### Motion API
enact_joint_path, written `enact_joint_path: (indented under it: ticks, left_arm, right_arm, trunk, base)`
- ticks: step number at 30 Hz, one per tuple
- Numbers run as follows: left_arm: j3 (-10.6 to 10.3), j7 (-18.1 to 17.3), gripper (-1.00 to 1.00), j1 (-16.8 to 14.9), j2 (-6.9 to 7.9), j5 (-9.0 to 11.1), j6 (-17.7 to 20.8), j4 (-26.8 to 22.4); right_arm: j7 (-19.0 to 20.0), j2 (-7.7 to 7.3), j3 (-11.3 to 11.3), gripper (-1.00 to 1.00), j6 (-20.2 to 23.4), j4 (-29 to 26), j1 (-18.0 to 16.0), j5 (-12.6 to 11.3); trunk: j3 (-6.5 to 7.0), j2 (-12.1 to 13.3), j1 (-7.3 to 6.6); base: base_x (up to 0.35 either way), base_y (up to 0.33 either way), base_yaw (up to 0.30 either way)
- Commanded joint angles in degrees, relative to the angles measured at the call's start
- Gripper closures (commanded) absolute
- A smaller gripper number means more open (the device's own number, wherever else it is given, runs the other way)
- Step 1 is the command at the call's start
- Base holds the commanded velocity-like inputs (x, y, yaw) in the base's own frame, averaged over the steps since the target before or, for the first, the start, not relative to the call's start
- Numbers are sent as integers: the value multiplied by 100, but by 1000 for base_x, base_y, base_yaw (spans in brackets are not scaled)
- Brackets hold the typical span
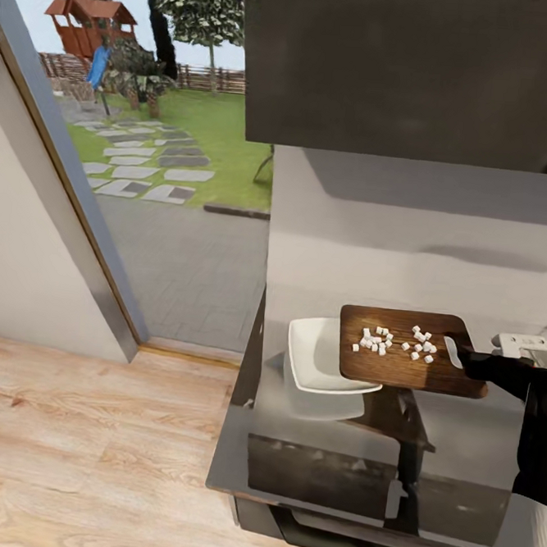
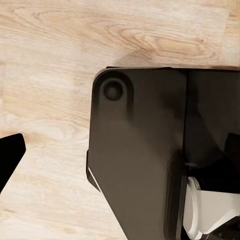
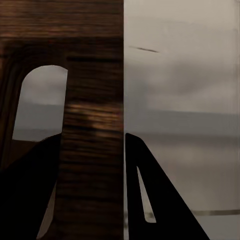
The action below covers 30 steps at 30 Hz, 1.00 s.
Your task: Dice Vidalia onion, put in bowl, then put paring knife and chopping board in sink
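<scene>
In the head view, your right gripper [image 1: 467, 352] at the right edge of the frame has the chopping board [image 1: 406, 362] by its slot-handle end and holds it lifted above the countertop [image 1: 449, 452], its far end overlapping the white bowl [image 1: 320, 355] just right of centre. The diced onion [image 1: 395, 342] sits in two loose clusters on the middle of the board, none in the bowl yet. To tip it well, lower the bowl-side edge gradually so the pieces slide rather than scatter, and keep that edge over the bowl's hollow.

In the left wrist view, a dark fingertip [image 2: 9, 155] shows at the left edge over plank floor [image 2: 50, 60] and the robot's dark base [image 2: 140, 150]; whether that claw is open, you cannot tell.

In the right wrist view, the fingers [image 3: 160, 200] are clamped on the board's edge beside the slot handle [image 3: 40, 102]; keep that grip firm as you tilt.
</scene>
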Motion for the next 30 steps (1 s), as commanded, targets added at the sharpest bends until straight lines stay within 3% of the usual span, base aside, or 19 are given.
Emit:
enact_joint_path:
  ticks: [1, 18, 30]
  left_arm:
    - [-48, 48, -100, -2, 9, 49, -14, -11]
    - [-48, 48, -100, -2, 10, 49, -15, -11]
    - [-48, 48, -100, -2, 10, 49, -14, -11]
  right_arm:
    - [59, 1, -4, 100, 12, -6, -6, 59]
    - [60, -9, -12, 100, 15, -7, -8, 59]
    - [60, 0, 8, 100, 12, -6, -6, 59]
  trunk:
    - [0, -10, 4]
    - [149, -10, 4]
    - [156, -10, 4]
  base:
    - [0, 0, 0]
    - [0, 0, 0]
    - [0, 0, 0]
